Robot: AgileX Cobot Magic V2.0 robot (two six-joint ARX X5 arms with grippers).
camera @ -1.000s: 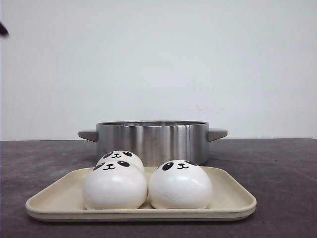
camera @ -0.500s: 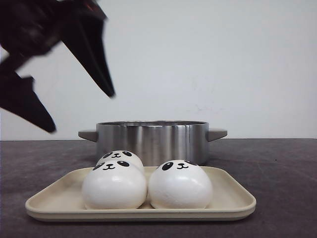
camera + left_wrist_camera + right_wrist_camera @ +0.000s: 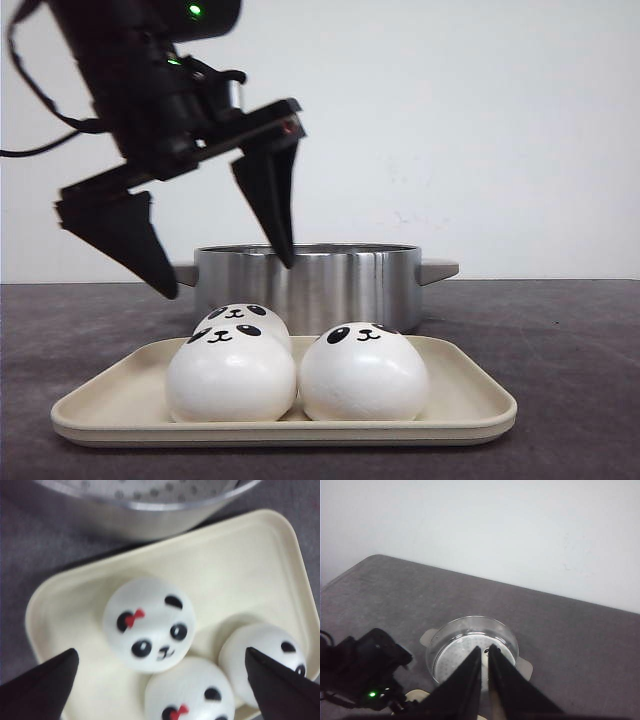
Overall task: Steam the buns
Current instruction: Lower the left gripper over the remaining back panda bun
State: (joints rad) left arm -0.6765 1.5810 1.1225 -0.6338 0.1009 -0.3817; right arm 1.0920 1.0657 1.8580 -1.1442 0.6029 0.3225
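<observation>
Above the left end of the tray, the left pincer (image 3: 222, 268) hangs with its fingers spread wide and nothing between them, one tip in front of the pot's rim and the other out past the pot's left handle. Seen from the wrist, the fingers straddle the buns, the nearest being the bow bun (image 3: 149, 624) at the middle of the tray (image 3: 240, 565); a second bun (image 3: 192, 692) lies at its 5 o'clock and a third bun (image 3: 265, 655) at its 4 o'clock, all three crowded close together. The pot (image 3: 307, 283) stands just behind the tray on the bench (image 3: 560, 330), a fourth bun on its perforated floor. The right pincer (image 3: 485, 680) is high above the pot with its fingers nearly together and holding nothing. The chief risk, I judge, is the crowding: a finger coming down between touching buns may shove a neighbour aside or off the tray, or pinch two at once. The buns look glossy and domed, so an off-centre squeeze could squirt one out. The tray may also slide if pushed.
</observation>
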